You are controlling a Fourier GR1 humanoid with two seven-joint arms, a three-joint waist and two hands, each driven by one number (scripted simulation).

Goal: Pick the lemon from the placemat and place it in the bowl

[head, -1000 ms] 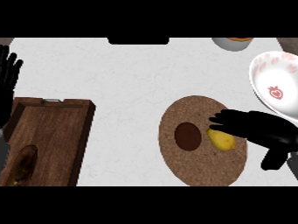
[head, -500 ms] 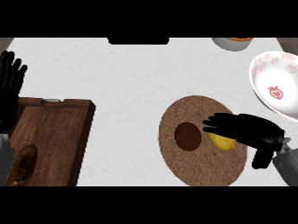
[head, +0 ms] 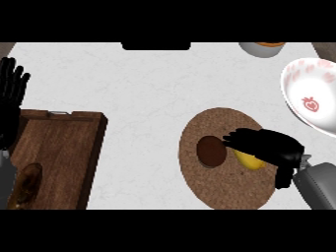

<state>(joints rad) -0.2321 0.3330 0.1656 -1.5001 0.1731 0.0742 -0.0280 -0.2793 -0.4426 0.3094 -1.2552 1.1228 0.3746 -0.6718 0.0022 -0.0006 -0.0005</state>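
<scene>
On the round cork placemat (head: 228, 187) lies the yellow lemon (head: 248, 161), mostly hidden under my right hand (head: 271, 147), whose fingers stretch out straight above it. A flat dark brown disc (head: 212, 150) sits on the mat just left of the lemon. The white bowl (head: 321, 99) with pink marks and a red strawberry stands at the right edge, up and right of the mat. My left hand (head: 2, 108) rests open, fingers up, at the left edge.
A dark wooden tray (head: 61, 147) lies at the lower left with a brown oblong item (head: 26, 181) on it. A small grey cup with orange contents (head: 263, 47) stands at the back right. A black object (head: 156, 46) sits at the back edge.
My right hand has slid leftward and lower over the lemon, its fingers still held out straight. The left hand has drifted slightly right and down.
</scene>
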